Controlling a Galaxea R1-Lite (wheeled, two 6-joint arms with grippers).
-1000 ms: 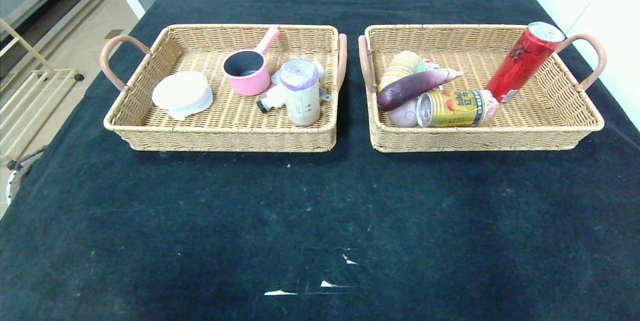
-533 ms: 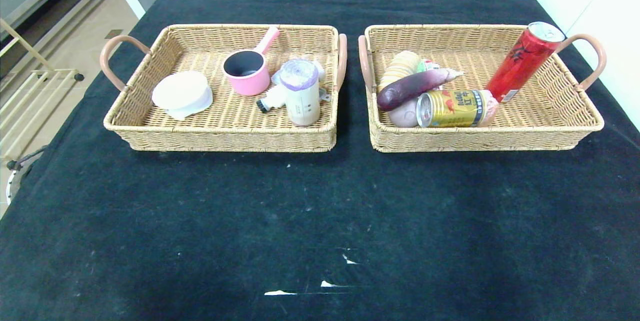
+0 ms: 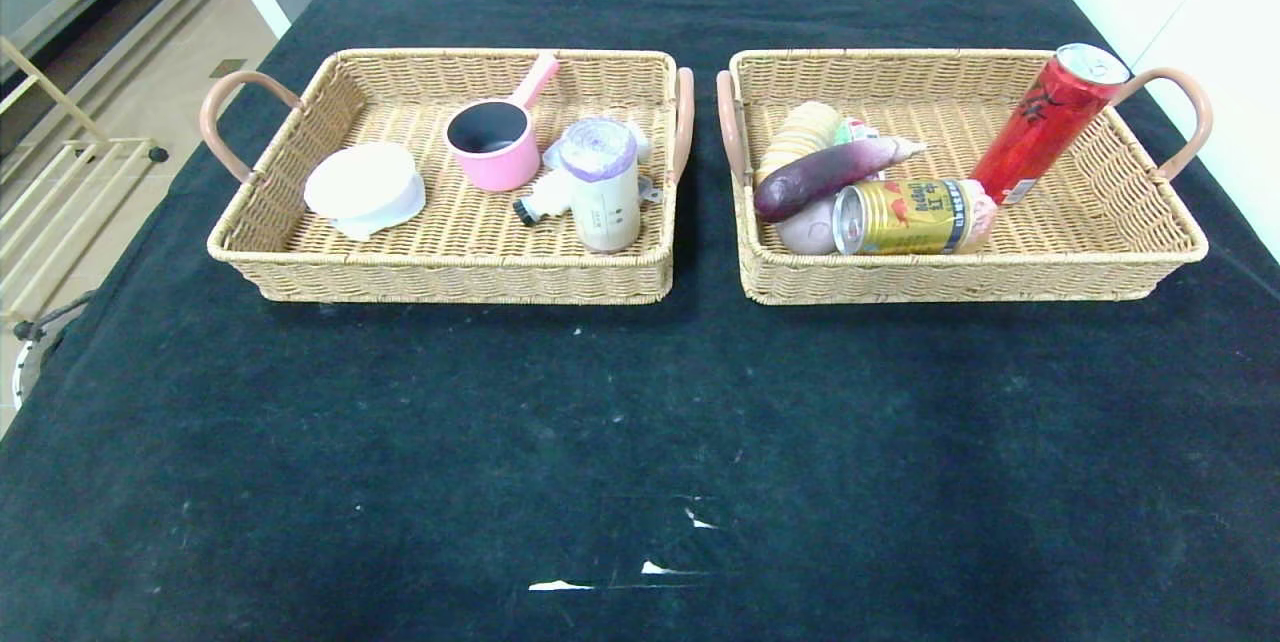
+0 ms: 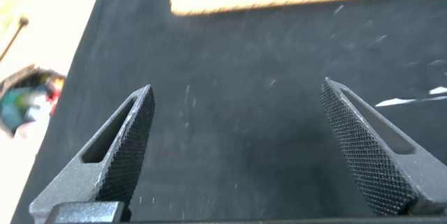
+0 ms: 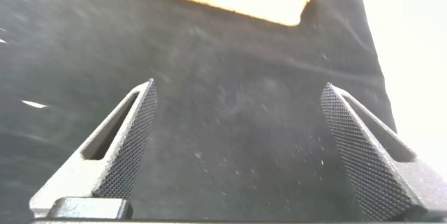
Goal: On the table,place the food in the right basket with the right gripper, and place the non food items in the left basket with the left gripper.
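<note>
Wrist views: left end effector [image 4: 237,147] spread; right end effector [image 5: 237,147] spread, apparently above table [image 5: 230,112].

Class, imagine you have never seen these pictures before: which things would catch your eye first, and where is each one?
The tall red can leans against the far right corner of the right basket, above a gold can lying on its side beside a purple eggplant. In the left basket, a pink saucepan stands out near the back. Both wrist views show open grippers over bare black table.
</note>
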